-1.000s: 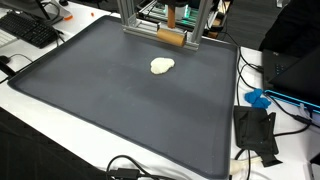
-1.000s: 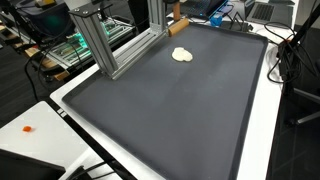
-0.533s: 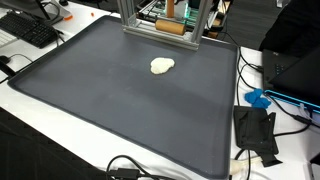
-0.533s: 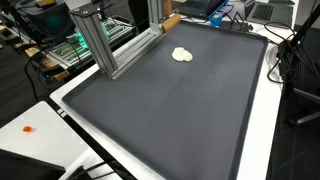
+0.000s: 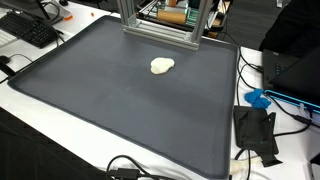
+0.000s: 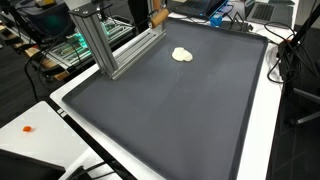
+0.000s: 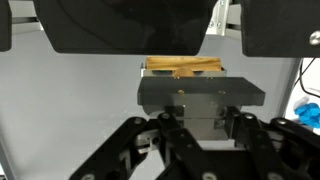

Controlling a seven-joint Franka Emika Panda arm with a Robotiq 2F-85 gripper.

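In the wrist view my gripper [image 7: 186,82] comes in from the bottom, its jaws closed on a short wooden cylinder [image 7: 183,67]. In both exterior views the wooden cylinder [image 5: 175,17] [image 6: 157,17] hangs above the far edge of the dark grey mat [image 5: 110,100], at the opening of the aluminium frame [image 5: 160,28]. The gripper itself is mostly hidden there. A pale lump of dough [image 5: 162,65] [image 6: 182,55] lies on the mat, a short way in front of the frame and apart from the cylinder.
The aluminium frame [image 6: 105,45] stands along the mat's far edge. A keyboard [image 5: 30,30], cables [image 5: 130,170], a black bracket [image 5: 256,132] and a blue object [image 5: 258,98] lie around the mat [image 6: 170,110] on the white table.
The wooden cylinder has risen off the mat's far edge and moved up at the opening of the frame, held in my gripper. The dough has not moved.
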